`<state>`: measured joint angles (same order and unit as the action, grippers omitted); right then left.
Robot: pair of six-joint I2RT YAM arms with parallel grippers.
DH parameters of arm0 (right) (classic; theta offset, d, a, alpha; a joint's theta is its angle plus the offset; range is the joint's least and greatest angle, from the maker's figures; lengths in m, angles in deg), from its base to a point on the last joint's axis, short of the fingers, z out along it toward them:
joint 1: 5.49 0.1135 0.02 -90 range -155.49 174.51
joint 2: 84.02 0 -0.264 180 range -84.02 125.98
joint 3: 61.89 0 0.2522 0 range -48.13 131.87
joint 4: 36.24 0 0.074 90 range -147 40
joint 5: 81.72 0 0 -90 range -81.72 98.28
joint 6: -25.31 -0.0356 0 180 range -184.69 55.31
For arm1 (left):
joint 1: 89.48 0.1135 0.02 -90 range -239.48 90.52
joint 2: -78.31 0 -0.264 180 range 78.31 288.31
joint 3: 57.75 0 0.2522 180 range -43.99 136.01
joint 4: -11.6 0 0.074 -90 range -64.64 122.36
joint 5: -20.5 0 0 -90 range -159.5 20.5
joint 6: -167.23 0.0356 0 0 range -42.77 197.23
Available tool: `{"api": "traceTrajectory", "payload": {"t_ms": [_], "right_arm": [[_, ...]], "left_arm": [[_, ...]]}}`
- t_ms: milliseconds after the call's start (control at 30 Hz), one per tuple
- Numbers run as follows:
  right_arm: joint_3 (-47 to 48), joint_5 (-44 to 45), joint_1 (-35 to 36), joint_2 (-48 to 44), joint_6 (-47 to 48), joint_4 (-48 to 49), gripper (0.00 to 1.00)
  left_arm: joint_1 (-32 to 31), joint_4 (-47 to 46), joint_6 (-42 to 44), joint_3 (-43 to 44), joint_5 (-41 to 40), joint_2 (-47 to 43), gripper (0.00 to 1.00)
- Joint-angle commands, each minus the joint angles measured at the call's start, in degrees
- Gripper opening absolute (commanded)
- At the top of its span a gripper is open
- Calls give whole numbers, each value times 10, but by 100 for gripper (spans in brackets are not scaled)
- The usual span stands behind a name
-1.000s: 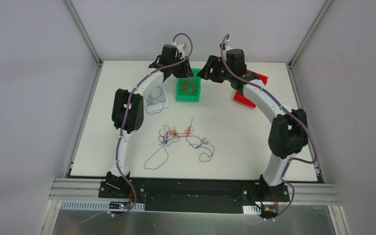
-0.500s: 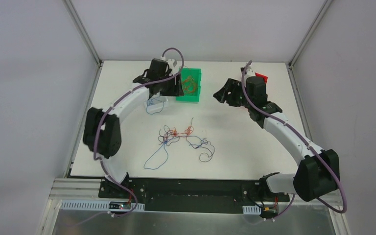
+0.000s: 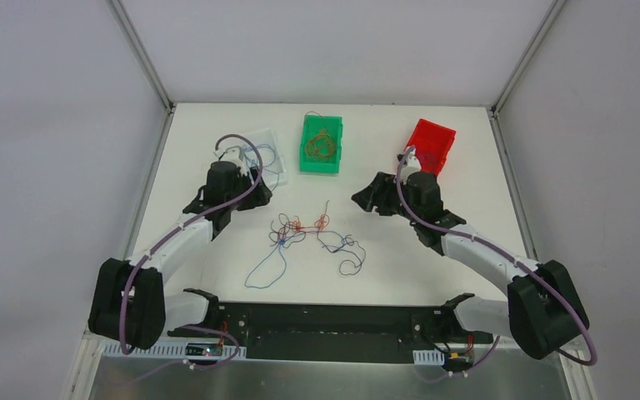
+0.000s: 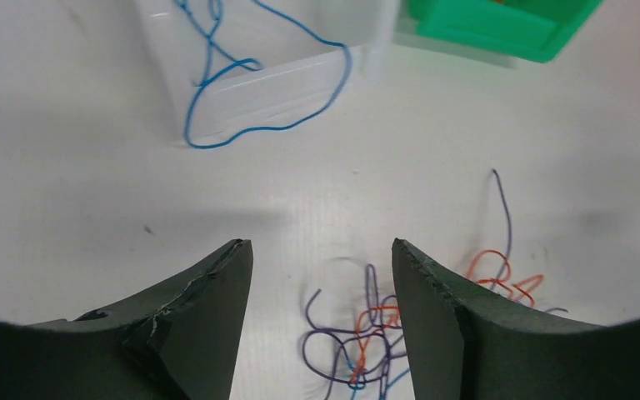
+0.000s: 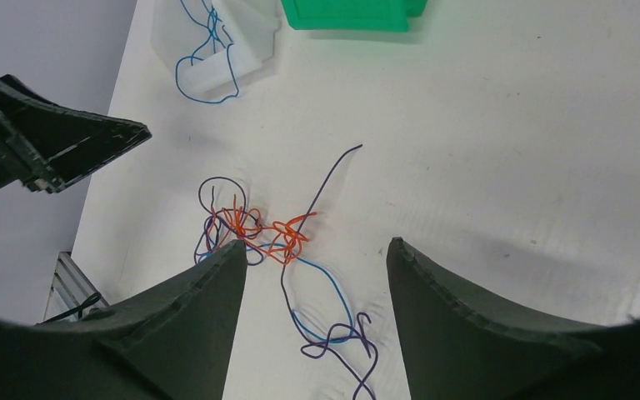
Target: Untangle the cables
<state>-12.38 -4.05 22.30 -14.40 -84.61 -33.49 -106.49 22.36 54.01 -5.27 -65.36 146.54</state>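
1. In the last second both arms have swung back from the bins at the far edge. They now sit low on either side of the knot of cables in the middle of the table.
2. Left gripper: jaws spread, nothing between them, with the knot just below and ahead. Right gripper: same deal, wide apart and empty, looking down on the orange-red snarl.
3. The knot hasn't budged across the overhead shots. Same loops, same long blue tail trailing toward the near edge.
4. One blue strand is in the clear tray, draped over its wall onto the table. A coiled strand sits in the green bin. There's a purple strand in the red bin.
5. My take: a drop-off round is done and this is the reset for the next pull. Blue, orange-red and purple are all knotted together in there, so there's plenty left to do.
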Motion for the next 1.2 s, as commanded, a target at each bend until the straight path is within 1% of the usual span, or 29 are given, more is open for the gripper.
{"api": "traceTrajectory", "payload": {"t_ms": [0, 167, 300, 400, 533, 633, 700, 900, 1067, 1167], "right_arm": [[-17, 6, 28, 12, -5, 121, 66], [-34, 23, 51, 21, 9, 151, 66], [-41, 28, 55, 21, 10, 162, 66], [-41, 25, 56, 26, 10, 169, 66], [-41, 24, 57, 29, 10, 171, 66], [-40, 26, 56, 30, 12, 171, 67], [-39, 25, 56, 32, 11, 171, 67], [-33, 23, 57, 40, 11, 168, 67], [-30, 22, 57, 47, 9, 166, 67], [-30, 23, 57, 48, 10, 165, 67]], "left_arm": [[53, -132, -46, -25, 27, 31, 62], [97, -167, -52, -26, 30, 80, 61], [110, -193, -42, -18, 29, 118, 58], [115, -197, -33, 0, 26, 154, 51], [116, -224, -21, 5, 35, 181, 44], [117, -209, -8, 21, 36, 191, 41], [117, -203, 0, 27, 34, 193, 34], [116, -170, 11, 38, 37, 183, 0], [116, -151, 22, 47, 33, 173, 0], [116, -121, 21, 60, 36, 157, 0]]}}
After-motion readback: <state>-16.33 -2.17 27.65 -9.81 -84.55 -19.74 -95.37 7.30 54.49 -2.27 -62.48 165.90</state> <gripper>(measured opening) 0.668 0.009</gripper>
